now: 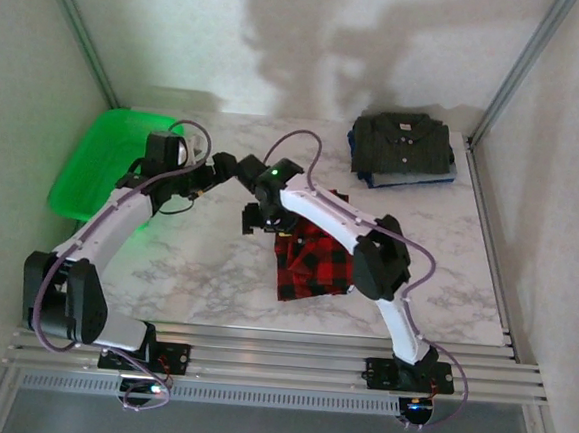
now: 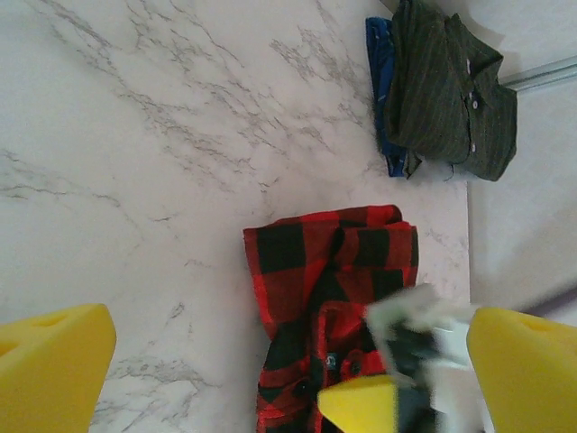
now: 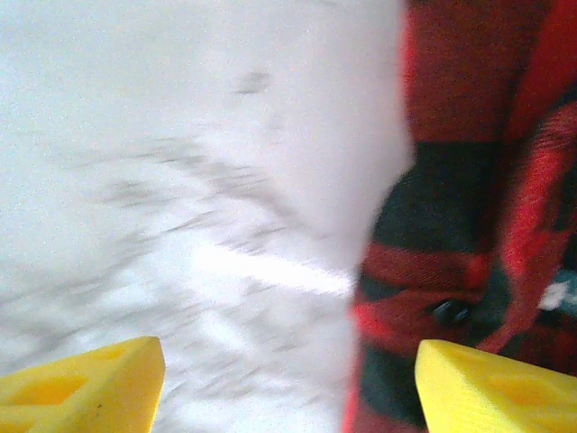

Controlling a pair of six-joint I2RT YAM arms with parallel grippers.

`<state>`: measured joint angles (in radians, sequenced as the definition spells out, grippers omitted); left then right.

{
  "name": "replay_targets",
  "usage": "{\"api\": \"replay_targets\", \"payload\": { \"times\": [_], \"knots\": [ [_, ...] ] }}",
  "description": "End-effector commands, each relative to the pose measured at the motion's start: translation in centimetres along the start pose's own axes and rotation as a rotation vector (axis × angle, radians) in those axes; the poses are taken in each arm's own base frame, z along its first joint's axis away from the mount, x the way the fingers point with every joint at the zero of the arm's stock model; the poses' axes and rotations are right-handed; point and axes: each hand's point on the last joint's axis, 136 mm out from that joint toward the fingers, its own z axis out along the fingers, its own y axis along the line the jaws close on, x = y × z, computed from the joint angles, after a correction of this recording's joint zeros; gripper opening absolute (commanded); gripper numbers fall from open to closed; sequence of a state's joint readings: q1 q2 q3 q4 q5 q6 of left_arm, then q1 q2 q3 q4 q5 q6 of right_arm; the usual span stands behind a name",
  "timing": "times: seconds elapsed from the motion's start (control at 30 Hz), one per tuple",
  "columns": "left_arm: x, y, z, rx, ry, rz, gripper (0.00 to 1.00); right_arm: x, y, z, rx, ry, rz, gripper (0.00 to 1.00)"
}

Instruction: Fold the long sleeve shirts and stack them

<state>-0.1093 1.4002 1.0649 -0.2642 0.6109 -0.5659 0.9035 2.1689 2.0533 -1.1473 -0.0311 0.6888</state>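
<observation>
Plaid shirt: partly folded on table centre.
Left gripper: wide open, empty, over bare table left of shirt.
Right gripper: jaws apart, nothing btwn, at shirt edge.
Fold: prob pinch corners w/ both.
Stack: olive shirt, far-right corner.

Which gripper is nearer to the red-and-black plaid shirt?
The right. The right gripper hangs open over the left edge of the plaid shirt, one finger above the fabric. The left gripper, also open, hovers farther left over the bare table.
</observation>
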Motion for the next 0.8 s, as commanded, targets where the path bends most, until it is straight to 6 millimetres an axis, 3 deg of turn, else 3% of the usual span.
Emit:
{"api": "replay_targets", "payload": {
  "times": [0.0, 0.1, 0.17, 0.27, 0.37, 0.43, 0.53, 0.7, 0.77],
  "knots": [
    [0.4, 0.6, -1.3, -0.033, -0.025, -0.024, 1.0, 0.0, 2.0, -6.4, -0.238, -0.023, 0.048, 0.75],
    [2.1, 0.8, -1.0, -0.026, -0.001, -0.054, 1.0, -0.8, -1.5, -9.6, -0.239, -0.073, 0.111, 0.76],
    [4.1, -0.3, 0.0, 0.005, 0.039, -0.05, 0.99, -1.6, -7.0, -10.7, -0.122, -0.108, 0.166, 0.76],
    [9.0, -2.1, 3.1, 0.023, 0.15, -0.03, 0.96, -1.3, -14.2, -9.1, -0.004, -0.083, 0.248, 0.7],
    [12.4, -2.1, 5.6, 0.008, 0.199, -0.051, 0.87, 0.2, -18.8, -5.4, 0.007, -0.044, 0.291, 0.61],
    [13.9, -1.7, 6.8, -0.024, 0.216, -0.041, 0.85, 1.0, -19.9, -3.1, -0.03, -0.05, 0.303, 0.57],
    [15.9, -2.1, 9.1, -0.032, 0.261, -0.023, 0.84, 2.1, -19.5, -0.3, -0.114, -0.041, 0.307, 0.51],
    [18.2, -3.9, 12.6, -0.006, 0.329, 0.022, 0.79, 3.9, -19.8, 2.3, -0.153, -0.026, 0.344, 0.38],
    [19.0, -3.3, 13.8, -0.036, 0.36, 0.044, 0.74, 4.9, -19.7, 3.3, -0.17, -0.001, 0.363, 0.32]
  ]
}}
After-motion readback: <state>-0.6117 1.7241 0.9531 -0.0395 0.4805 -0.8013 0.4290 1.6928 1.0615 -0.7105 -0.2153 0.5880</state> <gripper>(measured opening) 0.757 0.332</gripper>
